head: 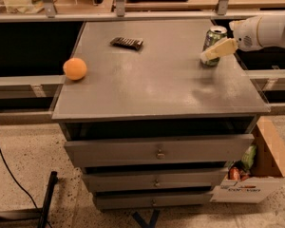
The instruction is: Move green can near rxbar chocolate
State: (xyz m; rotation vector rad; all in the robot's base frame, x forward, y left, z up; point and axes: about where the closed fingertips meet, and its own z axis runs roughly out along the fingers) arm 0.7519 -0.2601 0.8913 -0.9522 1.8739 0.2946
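The green can (214,36) stands upright near the right edge of the grey cabinet top (156,84). My gripper (213,50) reaches in from the right on a white arm and is at the can, with its cream tip across the can's lower front. The rxbar chocolate (127,42), a flat dark bar, lies at the back left of centre, well away from the can.
An orange ball (75,68) sits near the left edge of the top. Drawers (159,153) hang slightly open below. A cardboard box (256,175) with items stands on the floor at the right. A rail and shelves run behind the cabinet.
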